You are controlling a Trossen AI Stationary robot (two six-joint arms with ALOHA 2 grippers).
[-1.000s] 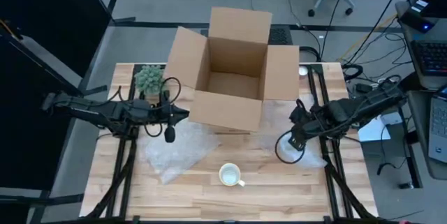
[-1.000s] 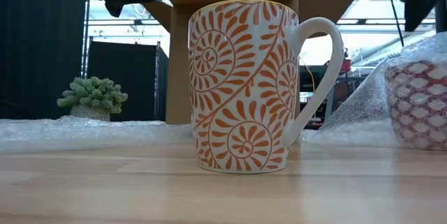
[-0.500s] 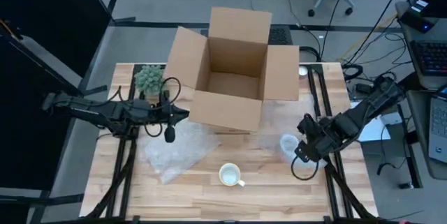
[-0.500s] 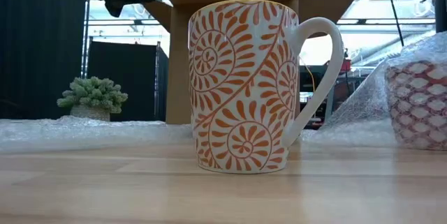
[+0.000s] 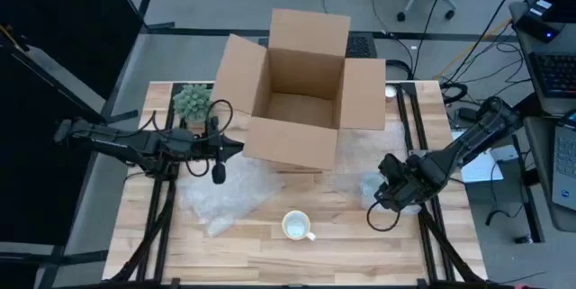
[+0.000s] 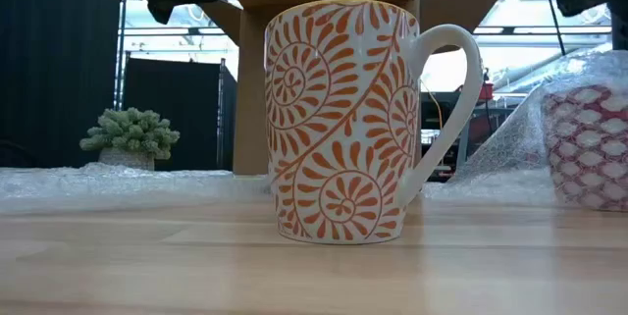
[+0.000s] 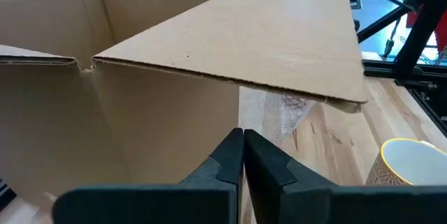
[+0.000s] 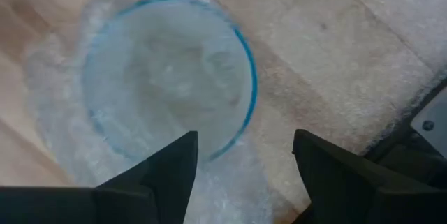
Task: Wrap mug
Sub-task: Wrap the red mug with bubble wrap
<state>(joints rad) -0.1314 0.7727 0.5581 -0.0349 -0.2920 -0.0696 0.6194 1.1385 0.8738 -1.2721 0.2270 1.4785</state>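
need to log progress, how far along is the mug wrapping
Early. The orange-patterned mug stands bare on the table, beside the bubble wrap sheet, not on it. The cardboard box is open. A second mug already sits in bubble wrap; the right gripper, fingers open, is above it. The left gripper, fingers shut, waits by the box. Wrapping the bare mug remains.

— What's around the mug?

— I see bare table in front of it. Behind it sits the open cardboard box, with a bubble wrap sheet spread to its left.

— And the right side?

— A second, wrapped mug stands there, with my right gripper partly open directly above it.
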